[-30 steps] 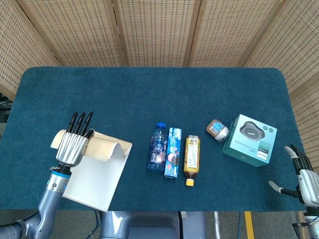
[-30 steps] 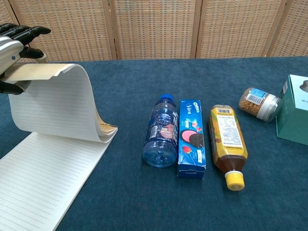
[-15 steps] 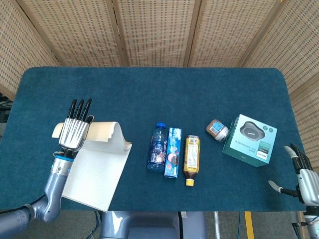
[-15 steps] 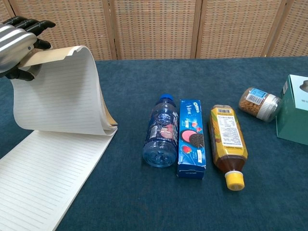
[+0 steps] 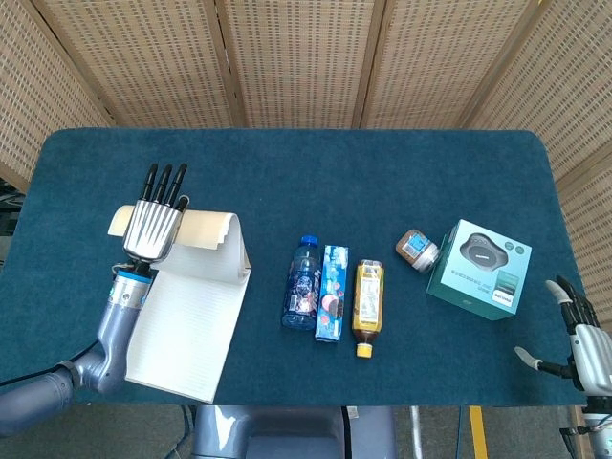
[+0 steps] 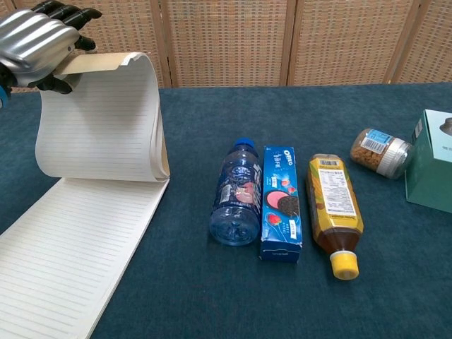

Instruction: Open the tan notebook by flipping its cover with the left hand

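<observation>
The felt-like blue worktop [image 5: 402,172] carries the notebook [image 5: 186,325] at its front left, lined pages bare, tan cover [image 6: 106,113] arched upward in a smooth curl. The metallic left hand [image 5: 153,228] pinches that cover's edge. The right hand [image 5: 585,337] hangs spread, holding nothing.

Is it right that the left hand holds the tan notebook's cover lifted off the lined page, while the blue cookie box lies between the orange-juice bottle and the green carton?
Not quite. The chest view shows the blue cookie box between the blue water bottle and the orange-juice bottle, not beside the green carton. The left hand does hold the tan notebook's cover lifted off the lined page.
</observation>
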Available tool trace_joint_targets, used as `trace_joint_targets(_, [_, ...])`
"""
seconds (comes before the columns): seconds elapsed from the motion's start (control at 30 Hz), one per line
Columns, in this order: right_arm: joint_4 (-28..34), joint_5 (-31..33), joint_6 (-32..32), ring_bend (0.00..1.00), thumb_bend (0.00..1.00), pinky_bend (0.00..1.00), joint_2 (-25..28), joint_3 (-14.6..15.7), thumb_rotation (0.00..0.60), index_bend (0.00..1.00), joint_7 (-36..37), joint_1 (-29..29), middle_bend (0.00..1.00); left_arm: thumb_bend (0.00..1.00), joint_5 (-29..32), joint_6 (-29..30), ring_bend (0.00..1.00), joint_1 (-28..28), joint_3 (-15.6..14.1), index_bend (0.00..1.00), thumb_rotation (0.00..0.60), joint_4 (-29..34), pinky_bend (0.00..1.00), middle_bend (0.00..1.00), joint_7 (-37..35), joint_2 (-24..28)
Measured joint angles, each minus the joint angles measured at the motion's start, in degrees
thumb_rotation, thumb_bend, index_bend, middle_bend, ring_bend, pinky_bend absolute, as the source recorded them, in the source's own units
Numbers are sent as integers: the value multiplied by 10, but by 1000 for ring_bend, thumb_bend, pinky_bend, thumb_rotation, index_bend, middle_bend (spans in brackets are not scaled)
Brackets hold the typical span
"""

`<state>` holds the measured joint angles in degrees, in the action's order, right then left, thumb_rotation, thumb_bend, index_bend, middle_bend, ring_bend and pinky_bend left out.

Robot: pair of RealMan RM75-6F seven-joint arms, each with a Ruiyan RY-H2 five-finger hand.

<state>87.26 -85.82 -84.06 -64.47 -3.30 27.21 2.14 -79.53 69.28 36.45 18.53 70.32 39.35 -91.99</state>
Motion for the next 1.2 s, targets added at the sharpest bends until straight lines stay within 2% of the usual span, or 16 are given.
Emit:
trace_joint_targets(0.47, [1,1,3,0,53,0,2,-1,600,13,12,1,0,640,-31,-9,0,67,-13,810,600,-124,0,0,-63,-52])
trace_joint_targets(0.77, [4,2,5,0,53,0,3,-1,600,12,17,2,0,636,-47,1,0,90,-26,810,600,-195,0,0,-100,-75])
trace_joint_targets(1.2, [6,3,5,0,53,0,4,-1,600,13,18,1,0,633,-45,-1,0,108,-42,810,600,-276,0,0,-102,-102])
